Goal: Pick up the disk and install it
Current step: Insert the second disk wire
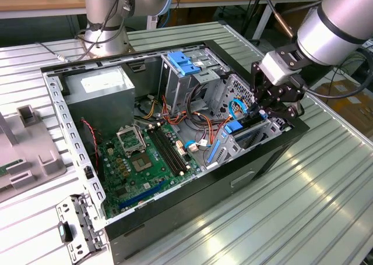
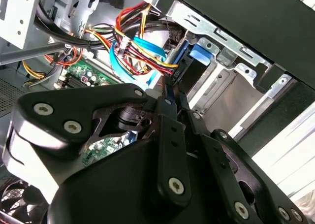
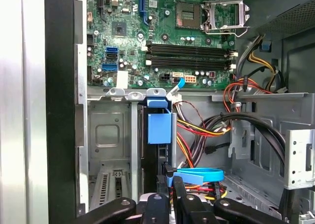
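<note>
In the exterior view, your claw (image 1: 263,110) hangs over the drive cage (image 1: 245,142), at the end of the open computer case (image 1: 175,131) on that view's right. The case lies on the ribbed table (image 1: 303,207). The disk (image 1: 250,138) already stands on edge inside that cage, directly beneath the claw, with its blue tab (image 1: 233,127) on the motherboard (image 1: 140,160) side. In the second wrist view, the claw (image 2: 170,88) is clenched, its two fingers drawn almost together, and their tips sit right at the disk (image 2: 189,74), beside the blue rail and just short of the blue tab (image 2: 202,51). You cannot tell from here whether the tips press on the disk or merely hover against it, and nothing shows between them. In the first wrist view, the claw (image 3: 170,187) lines up with the slot. The disk (image 3: 153,160) is the dark slab running straight away from the fingertips, capped by its blue tab (image 3: 158,125). Its long axis follows the claw's own reach, toward the motherboard (image 3: 162,32). I judge the disk to be in its bay, though you cannot see from these views whether it is fully home. The bundle of cables (image 3: 211,130) lies just beside the slot.
</note>
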`<state>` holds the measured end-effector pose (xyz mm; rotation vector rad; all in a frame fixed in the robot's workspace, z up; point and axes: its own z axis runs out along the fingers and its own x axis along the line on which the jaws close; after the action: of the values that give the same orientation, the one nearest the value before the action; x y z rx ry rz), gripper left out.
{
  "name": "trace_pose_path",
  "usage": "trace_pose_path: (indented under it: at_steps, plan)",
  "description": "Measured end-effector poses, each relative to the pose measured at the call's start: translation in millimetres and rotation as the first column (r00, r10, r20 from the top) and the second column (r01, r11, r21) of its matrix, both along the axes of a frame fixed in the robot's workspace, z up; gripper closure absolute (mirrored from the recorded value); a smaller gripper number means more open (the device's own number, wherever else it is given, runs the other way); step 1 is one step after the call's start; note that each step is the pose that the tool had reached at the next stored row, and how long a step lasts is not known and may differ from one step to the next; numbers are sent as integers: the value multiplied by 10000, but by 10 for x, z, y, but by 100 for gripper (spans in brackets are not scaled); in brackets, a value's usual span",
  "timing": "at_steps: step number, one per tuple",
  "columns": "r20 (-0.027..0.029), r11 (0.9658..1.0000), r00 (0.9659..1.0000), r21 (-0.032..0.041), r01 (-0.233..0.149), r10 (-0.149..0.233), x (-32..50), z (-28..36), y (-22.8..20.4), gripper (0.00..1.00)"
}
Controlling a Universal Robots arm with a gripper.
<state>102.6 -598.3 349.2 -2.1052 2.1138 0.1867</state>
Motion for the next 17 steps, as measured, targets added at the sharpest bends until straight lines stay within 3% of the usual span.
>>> trace_pose_path:
  at_steps: [17]
  plan:
    - [-1, 10000, 10000, -2, -62, 62, 20, -40, -2, 84]
